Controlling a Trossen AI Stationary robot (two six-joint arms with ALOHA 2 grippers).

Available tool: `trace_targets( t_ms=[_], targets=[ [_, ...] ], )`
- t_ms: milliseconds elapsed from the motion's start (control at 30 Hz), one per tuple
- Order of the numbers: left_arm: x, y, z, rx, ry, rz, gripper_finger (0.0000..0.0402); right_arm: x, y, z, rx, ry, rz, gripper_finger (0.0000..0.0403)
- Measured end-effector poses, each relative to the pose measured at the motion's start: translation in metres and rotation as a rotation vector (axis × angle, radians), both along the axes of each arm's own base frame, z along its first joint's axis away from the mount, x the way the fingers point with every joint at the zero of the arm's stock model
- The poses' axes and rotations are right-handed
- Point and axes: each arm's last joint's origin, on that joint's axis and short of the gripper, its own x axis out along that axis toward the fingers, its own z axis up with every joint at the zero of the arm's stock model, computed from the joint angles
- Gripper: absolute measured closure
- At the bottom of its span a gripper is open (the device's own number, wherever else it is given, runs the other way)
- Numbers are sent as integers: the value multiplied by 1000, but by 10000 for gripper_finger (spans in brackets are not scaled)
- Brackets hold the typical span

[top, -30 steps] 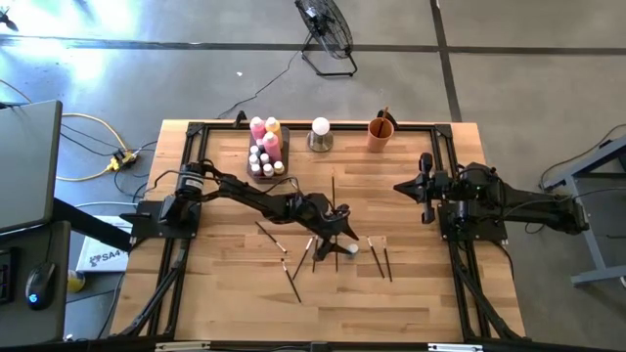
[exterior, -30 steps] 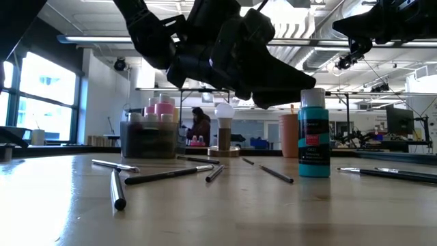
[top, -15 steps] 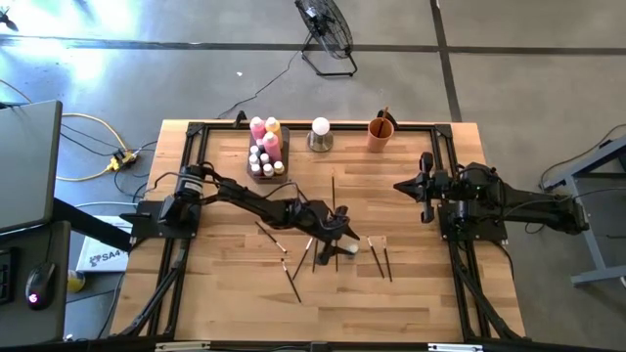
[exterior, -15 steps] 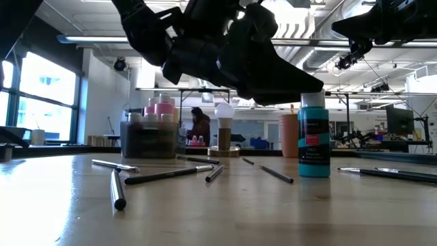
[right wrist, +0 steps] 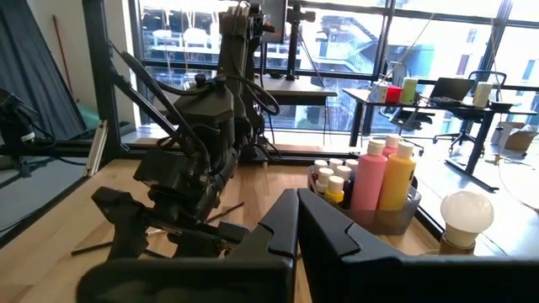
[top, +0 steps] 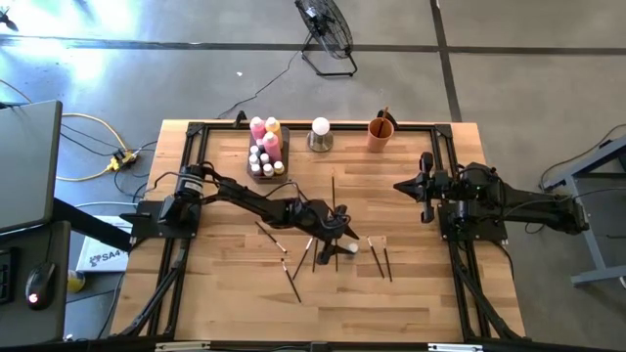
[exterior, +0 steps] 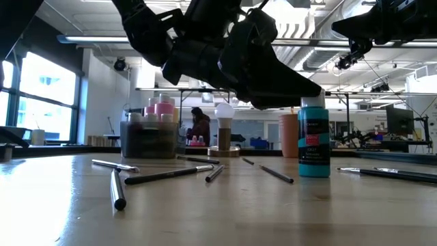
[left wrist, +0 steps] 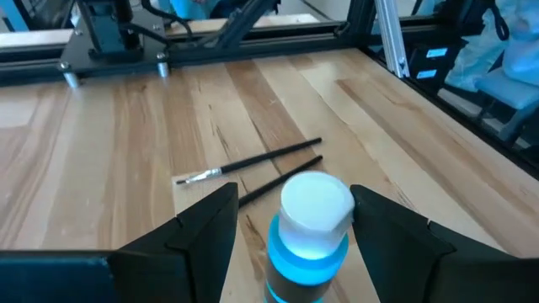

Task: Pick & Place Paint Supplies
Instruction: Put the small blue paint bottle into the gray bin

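A teal paint bottle (exterior: 314, 140) with a white cap (left wrist: 313, 206) stands upright on its base near the table's middle (top: 350, 248). My left gripper (left wrist: 295, 194) is open and nearly level at cap height (exterior: 300, 85), with one finger on each side of the cap. Several thin dark paintbrushes (top: 293, 284) lie flat on the wood around it; two of them lie just beyond the bottle (left wrist: 261, 160). My right gripper (top: 401, 186) hangs shut above the table's right side, far from the bottle (right wrist: 295, 227). My left gripper has one finger (left wrist: 383, 223) right at the side of the bottle's cap, and I cannot tell whether it touches. On the other side, a gap shows between finger and cap. The bottle stands upright on the table.
At the far edge, a grey tray (top: 266, 152) holds pink, yellow and small white-capped bottles (right wrist: 370, 181). Beside it are a white ball on a metal base (top: 320, 127) and an orange cup (top: 380, 132). A black frame (top: 196, 132) borders the table.
My left gripper has swung a little toward the teal bottle, so its fingers now reach past the cap. It has stayed open. The bottle and the brushes have not moved.
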Motion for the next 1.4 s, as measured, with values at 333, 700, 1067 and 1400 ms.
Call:
trace_targets(
  t_ms=[333,700,1067,1400],
  targets=[
    [1,0,-10,-18,22,-1,178,0,0,0,3,0,-1,401],
    [4,-1,-13,-41,-8,1,178,0,0,0,0,1,-8,401],
    [4,-1,-14,-46,7,-22,179,0,-1,0,0,1,-27,401],
    [4,-1,-14,-45,6,-18,179,0,-1,0,0,1,-27,401]
  ],
)
